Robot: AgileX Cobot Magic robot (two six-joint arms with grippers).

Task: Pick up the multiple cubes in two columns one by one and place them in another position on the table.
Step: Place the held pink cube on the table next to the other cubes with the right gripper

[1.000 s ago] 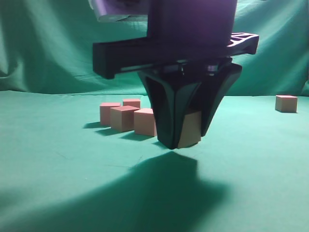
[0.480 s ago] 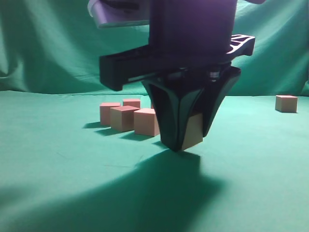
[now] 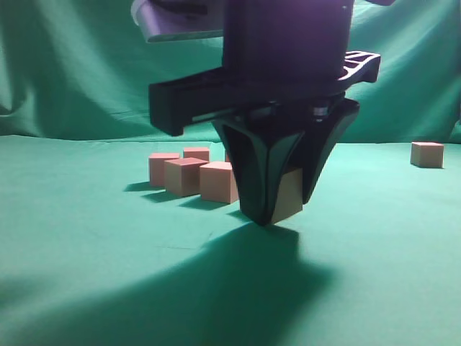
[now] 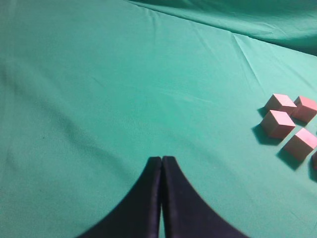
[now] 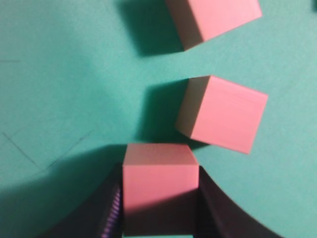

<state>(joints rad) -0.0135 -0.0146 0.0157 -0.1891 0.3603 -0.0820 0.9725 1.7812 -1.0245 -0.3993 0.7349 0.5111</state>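
My right gripper [image 3: 277, 215] is shut on one tan-pink cube [image 3: 289, 196], with its fingertips just at or above the green table [image 3: 86, 252]; I cannot tell whether they touch it. In the right wrist view the held cube [image 5: 159, 171] sits between the dark fingers [image 5: 210, 198], and two more cubes [image 5: 223, 113] [image 5: 213, 20] lie just beyond it. Several cubes [image 3: 217, 182] stand in a group behind and left of the gripper. My left gripper [image 4: 162, 159] is shut and empty over bare cloth, with several cubes [image 4: 278, 123] far to its right.
One cube [image 3: 426, 154] stands alone at the far right of the table. A draped green backdrop [image 3: 72, 65] hangs behind. The right arm's body [image 3: 288, 43] fills the upper middle of the exterior view and casts a large shadow [image 3: 238, 288] in front.
The right gripper with its cube has shifted slightly right and a little lower than a second ago. It has been still over the last half second.
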